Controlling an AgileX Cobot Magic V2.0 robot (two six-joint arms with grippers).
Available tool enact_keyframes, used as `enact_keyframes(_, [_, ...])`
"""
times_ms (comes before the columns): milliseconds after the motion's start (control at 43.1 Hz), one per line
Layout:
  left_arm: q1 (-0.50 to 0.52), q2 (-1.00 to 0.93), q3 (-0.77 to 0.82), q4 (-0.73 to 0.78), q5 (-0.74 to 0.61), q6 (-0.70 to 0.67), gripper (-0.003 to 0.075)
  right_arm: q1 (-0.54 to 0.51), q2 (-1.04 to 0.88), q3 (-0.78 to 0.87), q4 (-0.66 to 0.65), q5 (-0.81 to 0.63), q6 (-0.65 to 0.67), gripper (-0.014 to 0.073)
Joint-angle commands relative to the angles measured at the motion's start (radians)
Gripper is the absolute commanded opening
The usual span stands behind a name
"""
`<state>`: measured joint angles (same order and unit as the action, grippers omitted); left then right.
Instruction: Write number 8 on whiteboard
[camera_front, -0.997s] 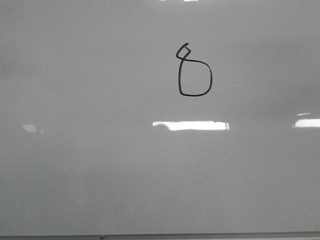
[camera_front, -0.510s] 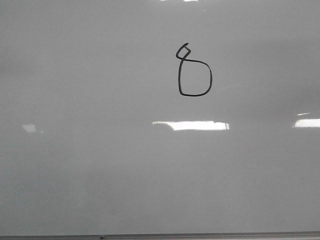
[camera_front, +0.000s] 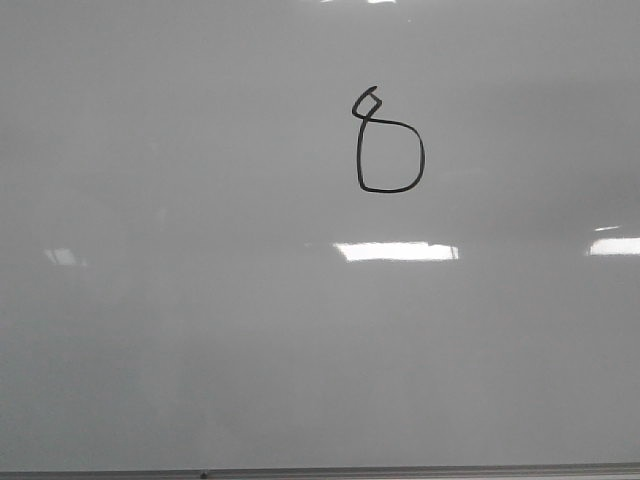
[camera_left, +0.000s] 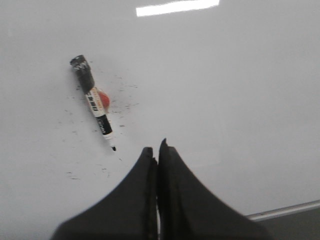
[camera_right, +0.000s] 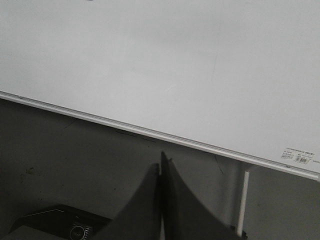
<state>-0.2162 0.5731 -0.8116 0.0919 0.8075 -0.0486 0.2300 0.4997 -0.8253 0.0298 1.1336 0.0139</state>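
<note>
On the whiteboard (camera_front: 200, 330), the number 8 (camera_front: 388, 145), marker (camera_left: 95, 102) apart.

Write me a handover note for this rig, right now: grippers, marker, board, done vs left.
Left gripper: fingers shut, empty, over the whiteboard.
Right gripper: fingers shut, empty, off the board past its frame edge.
Marker: lying loose on the board ahead of the left gripper, uncapped, black smudge specks around it, a small red thing beside it.
Done: the number 8 is drawn, small upper loop over a larger lower loop, both closed.
Left: probably nothing to write; maybe retrieve and park the marker.
</note>
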Motion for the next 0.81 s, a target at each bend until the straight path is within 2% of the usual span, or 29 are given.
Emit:
enact_keyframes(0, [0.042, -0.065, 0.061, -0.02, -0.16, 0.068, -0.002, -0.006, 0.006, -0.024, -0.009, -0.056, 0.001, -0.0108])
enact_keyframes(301, [0.173, -0.326, 0.452, -0.052, -0.515, 0.072, -0.002, -0.006, 0.006, -0.024, -0.009, -0.056, 0.001, -0.0108])
enact_keyframes(463, [0.229, -0.455, 0.652, -0.131, -0.717, 0.072, -0.002, -0.006, 0.006, -0.024, -0.009, -0.056, 0.001, -0.0108])
enact_keyframes(788, [0.238, -0.594, 0.834, -0.165, -0.897, 0.072, -0.002, -0.006, 0.006, -0.024, -0.009, -0.056, 0.001, -0.0108])
